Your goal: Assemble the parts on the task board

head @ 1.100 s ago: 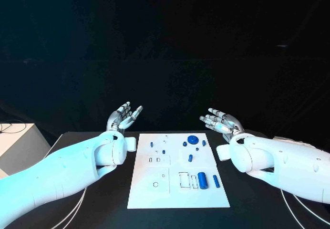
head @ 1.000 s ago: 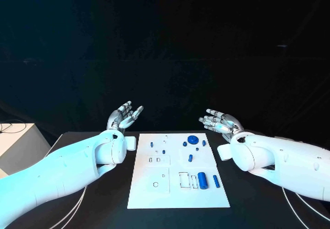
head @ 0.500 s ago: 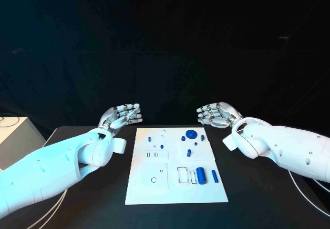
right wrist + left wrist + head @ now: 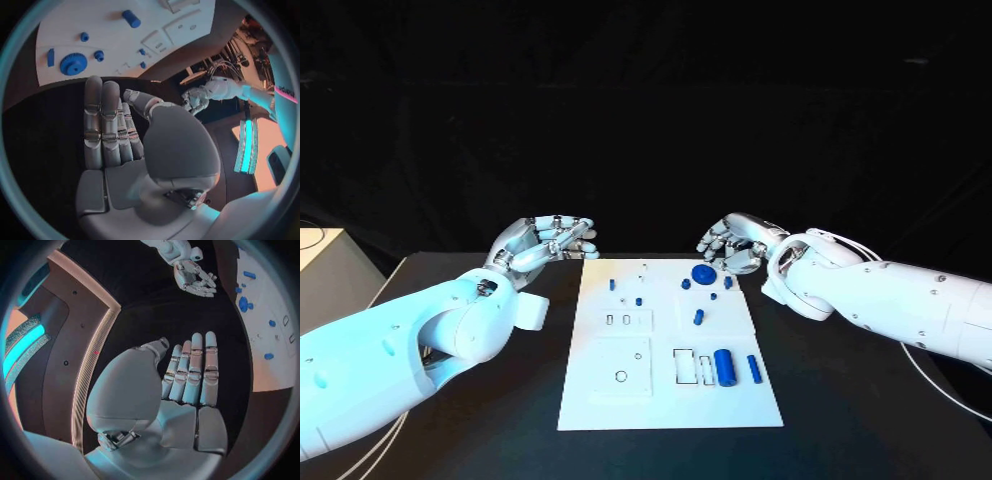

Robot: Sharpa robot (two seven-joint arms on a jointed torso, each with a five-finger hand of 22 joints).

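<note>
The white task board [image 4: 668, 345] lies flat in the middle of the black table [image 4: 848, 400], its long side running away from us. On its far half we see a round blue gear [image 4: 704, 273] near the far edge, with several small blue pegs [image 4: 685, 284] scattered beside it and one slightly longer blue pin [image 4: 698, 317] closer to the board's centre. On the near half, toward the right, a thick blue cylinder [image 4: 728, 366] lies beside a thinner blue bar [image 4: 754, 368], both next to rectangular recesses [image 4: 685, 366] in the plate.

Our right hand [image 4: 733, 242] hovers just above the board's far right corner, close to the gear, palm turned down and fingers loosely curled; it has hold of nothing. In the right wrist view those fingers [image 4: 103, 125] lie side by side and straight, with the gear [image 4: 73, 64] and pegs on the board beyond them.

Our left hand [image 4: 545, 243] hangs above the table just off the board's far left corner, its fingers likewise bent inward and empty. The left wrist view shows its fingers [image 4: 194, 370] extended together, grasping nothing, with the right hand [image 4: 195, 281] across from it.
</note>
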